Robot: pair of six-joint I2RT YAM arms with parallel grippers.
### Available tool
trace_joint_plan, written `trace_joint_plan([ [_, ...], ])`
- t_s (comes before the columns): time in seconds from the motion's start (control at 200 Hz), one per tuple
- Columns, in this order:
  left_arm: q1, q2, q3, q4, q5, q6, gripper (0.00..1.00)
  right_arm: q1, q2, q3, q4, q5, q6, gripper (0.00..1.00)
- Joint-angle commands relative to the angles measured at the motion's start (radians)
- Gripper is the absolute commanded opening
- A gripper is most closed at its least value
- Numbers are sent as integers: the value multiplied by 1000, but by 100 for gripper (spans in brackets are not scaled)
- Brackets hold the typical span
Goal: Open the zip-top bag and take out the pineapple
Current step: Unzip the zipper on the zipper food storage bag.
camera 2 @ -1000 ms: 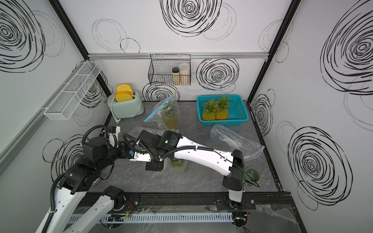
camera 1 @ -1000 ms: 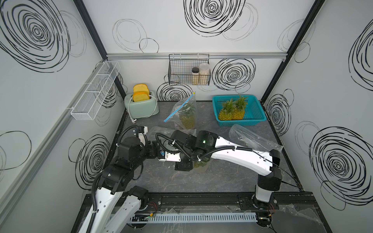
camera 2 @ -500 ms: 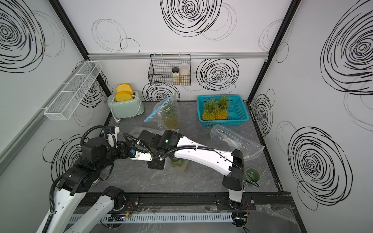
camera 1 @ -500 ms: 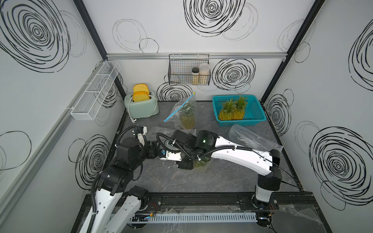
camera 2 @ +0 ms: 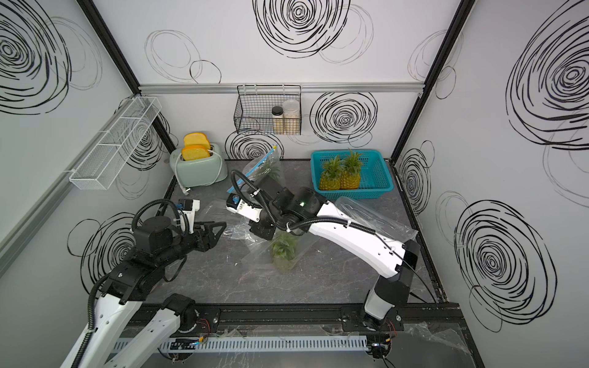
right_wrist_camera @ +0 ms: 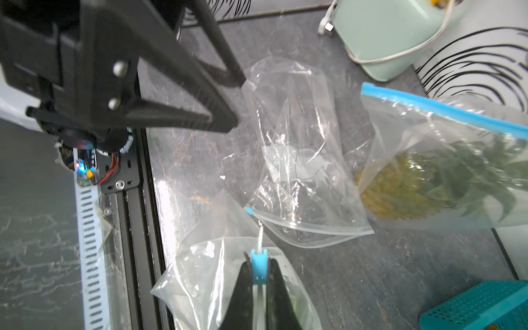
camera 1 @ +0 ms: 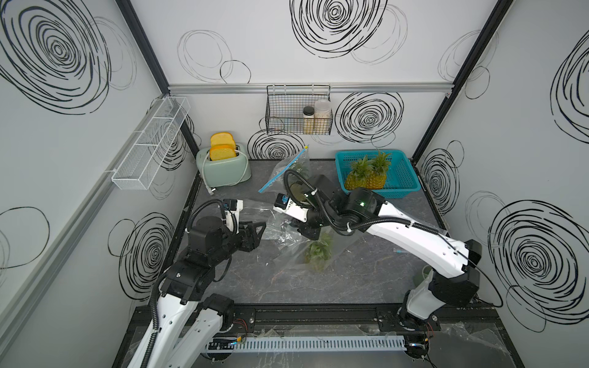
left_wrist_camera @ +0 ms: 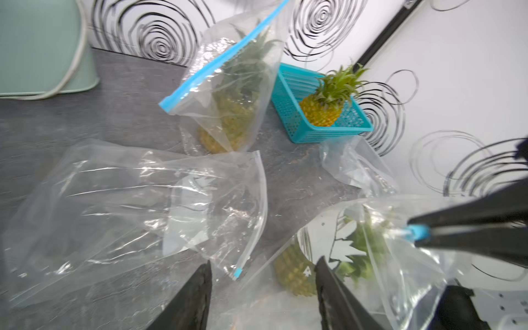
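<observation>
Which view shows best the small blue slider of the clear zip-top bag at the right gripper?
The right wrist view: the small blue plastic slider is close and sharp, pinched in the shut right gripper. The left wrist view shows the slider smaller, from the side. In both top views it cannot be made out.

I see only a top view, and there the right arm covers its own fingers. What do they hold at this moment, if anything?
Observer: In the right wrist view the right gripper is shut on the blue slider of the zip-top bag that contains the pineapple.
Operator: And on the left side?
Observer: In the left wrist view the left gripper is open. Its fingers stand apart and pinch nothing. The edge of the bag lies just ahead of them, but I cannot tell whether they touch it.
</observation>
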Motion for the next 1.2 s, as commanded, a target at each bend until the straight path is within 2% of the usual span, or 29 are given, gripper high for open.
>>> trace_joint_plan([
  [0.0, 7, -11, -27, 183, 174, 2, 61, -27, -61, -77, 142, -119, 19, 2],
  [0.38, 5, 46, -45, 384, 429, -17, 64, -98, -128, -176, 273, -238, 34, 2],
  [0.585, -4, 85, -48, 409, 449, -2, 62, -136, -145, -178, 301, -279, 50, 2],
  [0.961, -80, 152, -48, 555, 471, -15, 59, -167, -161, -203, 357, -371, 59, 3],
  [1.036, -88, 165, -49, 569, 467, -21, 55, -167, -161, -204, 357, -381, 57, 3],
  [1.196, -92, 175, -60, 611, 443, -33, 39, -169, -159, -208, 352, -386, 56, 3],
])
